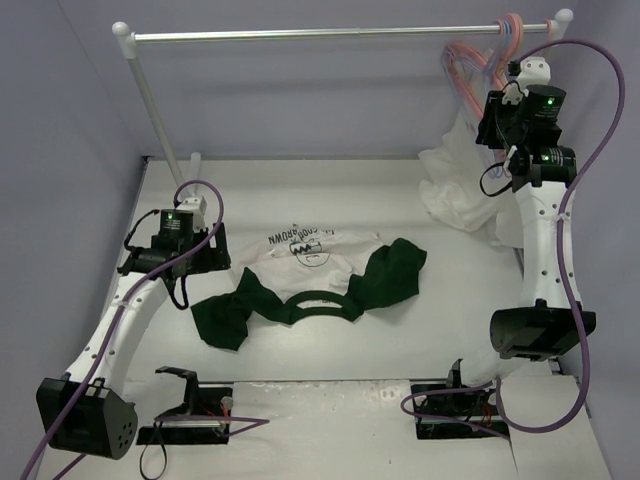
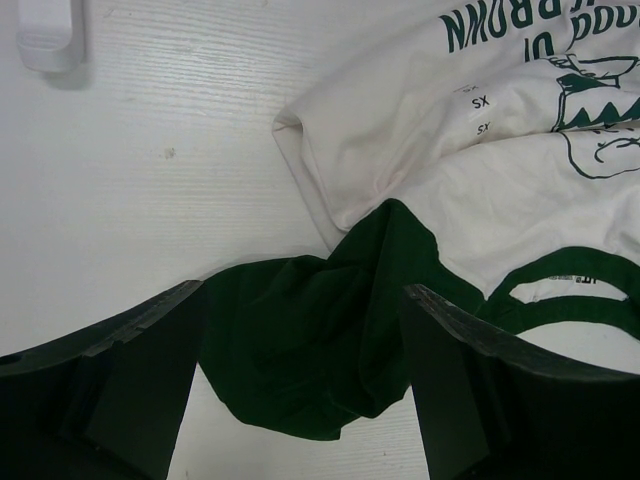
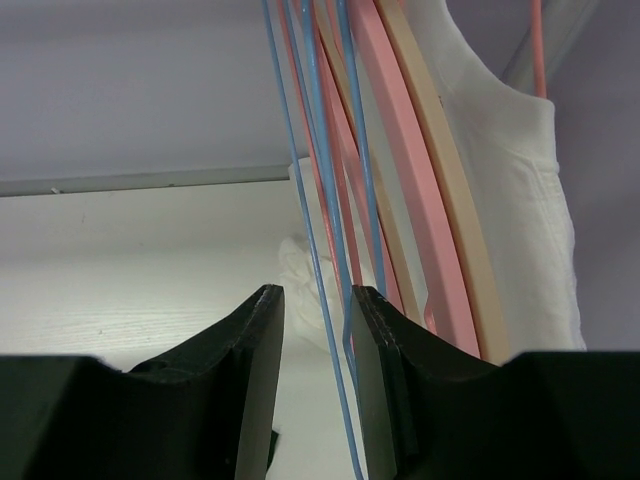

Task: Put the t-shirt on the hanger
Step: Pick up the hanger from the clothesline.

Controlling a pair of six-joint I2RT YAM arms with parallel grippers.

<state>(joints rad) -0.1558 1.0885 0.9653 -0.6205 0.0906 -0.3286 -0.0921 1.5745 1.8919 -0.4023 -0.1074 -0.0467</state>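
White grained table [image 1: 300,190], lilac walls [image 1: 60,120], a metal rail [image 1: 330,34] at the far side. The t-shirt [image 2: 480,170] reads "XS" and "BROWN". My left gripper [image 2: 300,292] stands wide; my right gripper [image 3: 317,293] is narrow around the hanger [image 3: 312,100], not clamped.

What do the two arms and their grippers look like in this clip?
Both the left arm and the right arm have white links with black joint housings. A purple cable loops along each arm, and a green light glows on each wrist unit. The left gripper and the right gripper each carry two matte black, wedge-shaped fingers.
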